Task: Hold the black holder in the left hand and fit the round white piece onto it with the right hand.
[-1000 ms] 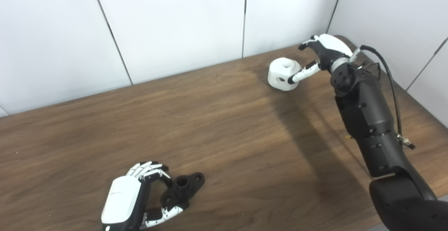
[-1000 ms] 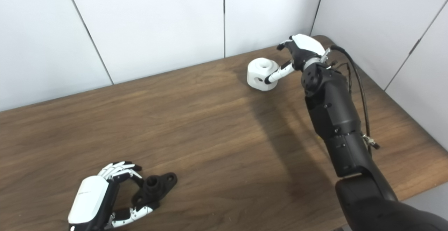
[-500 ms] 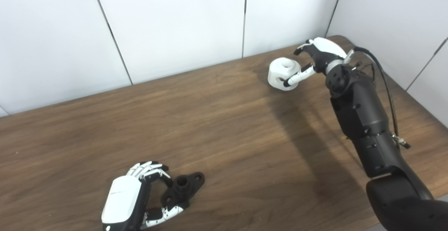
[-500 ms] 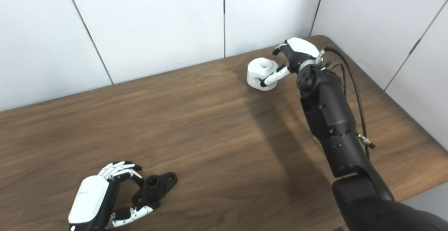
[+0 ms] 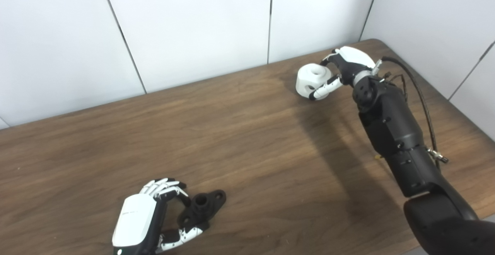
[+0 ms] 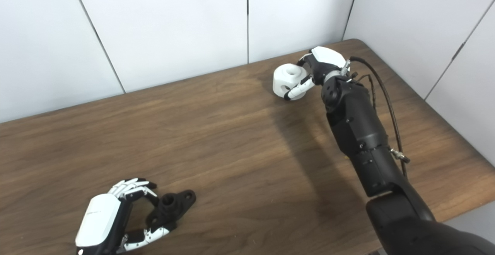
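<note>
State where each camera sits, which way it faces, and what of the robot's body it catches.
Left eye view: on the head, looking down at the wooden table; shows the left hand by the black holder and the right hand at the round white piece.
Right eye view: beside it, facing the same way, the scene shifted slightly leftward in frame.
Shared: both hands, both parts, white wall panels.

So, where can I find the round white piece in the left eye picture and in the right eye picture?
Left eye view: the round white piece sits at the upper right, on the far part of the table, beside the right hand.
Right eye view: the same piece appears a little more toward the picture's middle, still in the upper half.
Shared landmark: the vertical wall seam behind the table, just left of the piece in both views.
</note>
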`<state>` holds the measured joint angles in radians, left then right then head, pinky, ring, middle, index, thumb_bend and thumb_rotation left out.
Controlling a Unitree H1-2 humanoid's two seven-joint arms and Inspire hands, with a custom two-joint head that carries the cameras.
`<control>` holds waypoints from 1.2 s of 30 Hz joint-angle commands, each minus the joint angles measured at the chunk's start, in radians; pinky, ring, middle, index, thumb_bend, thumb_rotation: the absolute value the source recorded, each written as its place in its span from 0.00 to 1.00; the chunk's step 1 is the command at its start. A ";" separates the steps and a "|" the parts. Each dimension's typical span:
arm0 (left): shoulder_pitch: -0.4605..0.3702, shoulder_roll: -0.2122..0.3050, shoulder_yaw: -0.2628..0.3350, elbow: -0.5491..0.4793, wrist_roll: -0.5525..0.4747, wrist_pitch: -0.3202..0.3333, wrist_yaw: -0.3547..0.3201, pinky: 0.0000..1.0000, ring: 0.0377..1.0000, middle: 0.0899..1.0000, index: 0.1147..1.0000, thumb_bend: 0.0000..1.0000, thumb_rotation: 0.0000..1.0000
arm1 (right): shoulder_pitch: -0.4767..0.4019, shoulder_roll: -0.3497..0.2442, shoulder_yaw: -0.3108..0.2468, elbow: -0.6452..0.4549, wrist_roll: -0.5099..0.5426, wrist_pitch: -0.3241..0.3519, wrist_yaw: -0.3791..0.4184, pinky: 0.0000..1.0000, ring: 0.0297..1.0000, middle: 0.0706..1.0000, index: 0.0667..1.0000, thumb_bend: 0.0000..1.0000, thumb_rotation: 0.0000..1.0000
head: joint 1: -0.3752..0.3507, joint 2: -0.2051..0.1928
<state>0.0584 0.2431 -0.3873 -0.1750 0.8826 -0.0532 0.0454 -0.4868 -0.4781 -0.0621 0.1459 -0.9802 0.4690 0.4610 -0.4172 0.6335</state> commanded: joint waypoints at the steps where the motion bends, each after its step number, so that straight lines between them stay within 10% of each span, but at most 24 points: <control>1: 0.015 0.005 -0.006 0.013 0.024 0.017 -0.026 0.85 0.79 0.69 0.42 0.52 0.04 | -0.044 -0.038 -0.001 -0.022 0.002 0.000 -0.045 1.00 1.00 0.99 0.75 0.86 0.32 | -0.001 0.002; 23: 0.018 0.001 -0.003 0.011 0.027 0.018 -0.027 0.86 0.79 0.69 0.42 0.52 0.04 | -0.024 -0.068 0.009 -0.021 0.095 -0.002 -0.130 1.00 1.00 0.92 0.62 0.81 0.25 | 0.004 0.007; 27: 0.019 -0.001 -0.004 0.007 0.030 0.018 -0.026 0.86 0.79 0.69 0.42 0.52 0.04 | -0.019 -0.076 0.021 -0.017 0.119 -0.005 -0.156 1.00 1.00 0.90 0.47 0.56 0.16 | 0.007 0.009; 36: 0.020 -0.003 -0.004 0.005 0.031 0.018 -0.027 0.86 0.79 0.70 0.42 0.52 0.04 | -0.009 -0.093 0.064 0.000 0.152 -0.013 -0.198 1.00 1.00 0.86 0.45 0.53 0.14 | 0.007 0.010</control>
<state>0.0602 0.2370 -0.3853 -0.1752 0.8927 -0.0526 0.0453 -0.4722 -0.5336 0.0001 0.1547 -0.8309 0.4639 0.2882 -0.4095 0.6427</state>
